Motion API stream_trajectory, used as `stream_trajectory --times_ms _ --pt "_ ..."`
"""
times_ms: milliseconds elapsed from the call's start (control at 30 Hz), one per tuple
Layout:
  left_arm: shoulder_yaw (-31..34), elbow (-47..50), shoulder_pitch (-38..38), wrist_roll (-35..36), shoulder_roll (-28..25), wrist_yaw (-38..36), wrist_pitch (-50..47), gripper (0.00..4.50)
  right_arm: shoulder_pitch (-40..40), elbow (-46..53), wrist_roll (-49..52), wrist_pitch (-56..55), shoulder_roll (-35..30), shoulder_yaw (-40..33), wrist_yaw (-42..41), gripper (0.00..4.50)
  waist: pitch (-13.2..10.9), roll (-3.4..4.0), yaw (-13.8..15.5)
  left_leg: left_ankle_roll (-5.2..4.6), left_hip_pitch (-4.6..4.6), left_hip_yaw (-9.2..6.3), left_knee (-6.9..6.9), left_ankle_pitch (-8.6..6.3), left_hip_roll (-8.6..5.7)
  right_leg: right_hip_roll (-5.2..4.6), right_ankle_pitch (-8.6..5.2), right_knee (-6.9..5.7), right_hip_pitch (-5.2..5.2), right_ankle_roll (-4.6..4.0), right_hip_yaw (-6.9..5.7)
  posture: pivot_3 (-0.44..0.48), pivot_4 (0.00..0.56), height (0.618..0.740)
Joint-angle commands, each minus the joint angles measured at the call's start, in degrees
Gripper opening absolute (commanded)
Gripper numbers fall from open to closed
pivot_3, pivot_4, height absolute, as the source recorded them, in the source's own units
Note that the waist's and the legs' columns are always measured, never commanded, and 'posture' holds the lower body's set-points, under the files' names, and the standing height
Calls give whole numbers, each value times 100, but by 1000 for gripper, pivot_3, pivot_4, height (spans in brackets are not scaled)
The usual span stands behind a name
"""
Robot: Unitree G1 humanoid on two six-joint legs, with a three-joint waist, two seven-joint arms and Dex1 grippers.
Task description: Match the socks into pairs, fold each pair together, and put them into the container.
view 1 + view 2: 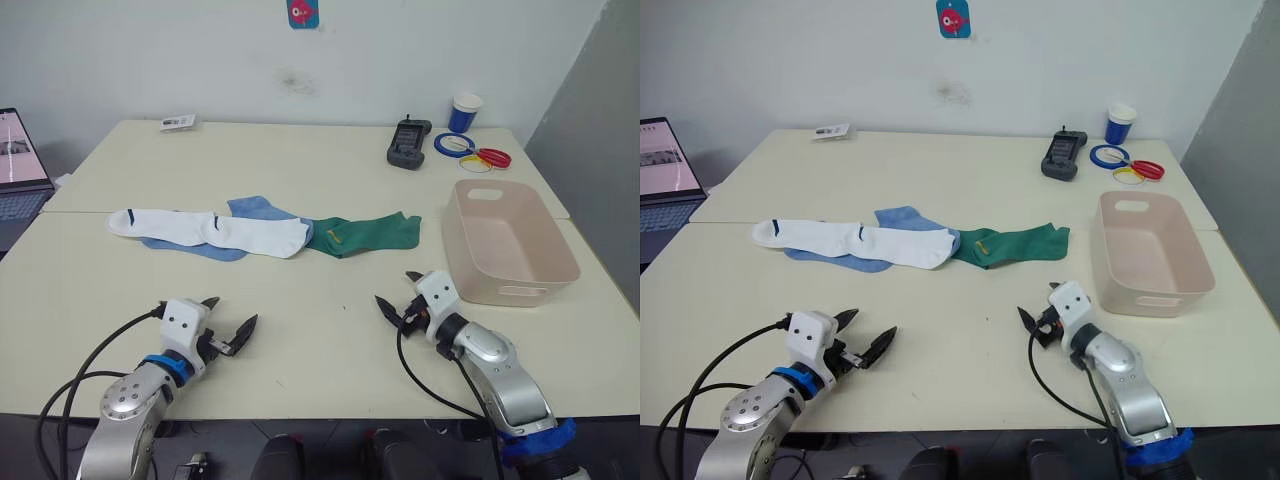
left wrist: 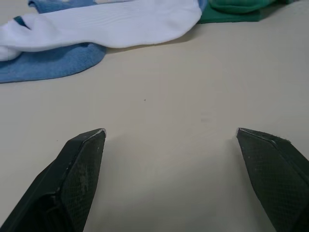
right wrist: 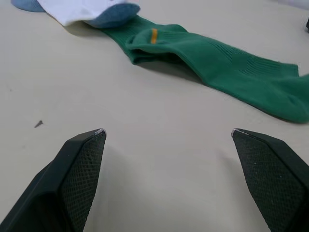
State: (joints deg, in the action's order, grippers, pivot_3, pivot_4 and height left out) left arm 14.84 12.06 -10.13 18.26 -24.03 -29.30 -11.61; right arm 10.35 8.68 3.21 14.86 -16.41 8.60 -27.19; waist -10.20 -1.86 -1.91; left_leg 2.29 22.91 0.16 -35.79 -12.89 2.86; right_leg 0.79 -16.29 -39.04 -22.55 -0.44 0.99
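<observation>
The socks lie in a row across the middle of the table. Two white socks (image 1: 205, 231) with dark cuff stripes overlap light blue socks (image 1: 258, 209), and dark green socks (image 1: 368, 233) with a small yellow mark lie to their right. The pink-beige container (image 1: 510, 272) stands empty at the right. My left gripper (image 1: 232, 325) hovers open near the front edge, short of the white socks. My right gripper (image 1: 397, 291) is open too, in front of the green socks (image 3: 217, 60) and left of the container.
At the back right stand a black handset (image 1: 408, 143), a blue paper cup (image 1: 465, 112) and coloured rings (image 1: 472, 152). A small packet (image 1: 178, 122) lies at the back left. A laptop (image 1: 20, 160) sits off the table's left side.
</observation>
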Motion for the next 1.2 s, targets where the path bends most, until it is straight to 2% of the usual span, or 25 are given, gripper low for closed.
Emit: stream_trajectory --times_ms 33,200,300,400,500,633,833,1000,1200 --pt "546 354 -110 379 217 424 -116 4500 575 55 180 -79 165 228 -314 4464 0 -1 -7 0 -1 -1 -1 0 0 1 1 0 2 1 -2 0 150 740" --pt "1010 517 -447 484 527 914 -145 4500 1875 -349 341 -44 626 570 -767 4464 1 -1 2 0 -2 -4 -2 0 -2 13 1 -2 2 0 -3 0 150 740" --pt "1136 631 -591 538 644 1079 -163 4500 2343 -593 356 -103 796 634 -850 4464 7 -12 40 0 1 -6 -3 0 6 9 1 -1 2 0 -5 0 150 740" --pt "1192 750 -678 543 688 1186 -159 4500 2558 -766 355 -166 914 622 -868 4464 15 -24 57 0 4 -8 -3 0 1 0 0 5 5 -1 -9 0 150 740" --pt "1184 736 -492 559 556 1228 -264 4500 2447 -776 317 -240 862 638 -911 4464 15 -25 59 0 3 -6 -5 0 -7 -10 0 6 9 -1 -6 0 150 740" --pt "1012 334 278 400 134 1188 -500 4500 2187 -676 194 -273 715 661 -880 4464 17 -28 60 0 1 -12 -6 0 -4 -4 0 3 11 -1 -14 0 150 740" --pt "511 -1447 2210 23 -524 1022 -857 4500 1871 -455 -12 -84 590 651 -602 4464 17 -27 40 0 -1 -11 -7 0 -13 8 1 -2 12 -1 -15 0 150 740" --pt "299 -3277 3668 -270 -707 1061 -841 4500 1716 -281 -53 75 566 578 -377 4464 16 -28 13 1 2 -8 -7 0 -12 9 2 -2 8 1 -12 0 150 740" --pt "-51 -4905 4608 -608 -722 691 -381 4500 1622 -143 -77 181 549 596 -252 4464 16 -29 22 1 5 -8 -5 1 -12 11 2 -2 2 1 -14 0 150 740"
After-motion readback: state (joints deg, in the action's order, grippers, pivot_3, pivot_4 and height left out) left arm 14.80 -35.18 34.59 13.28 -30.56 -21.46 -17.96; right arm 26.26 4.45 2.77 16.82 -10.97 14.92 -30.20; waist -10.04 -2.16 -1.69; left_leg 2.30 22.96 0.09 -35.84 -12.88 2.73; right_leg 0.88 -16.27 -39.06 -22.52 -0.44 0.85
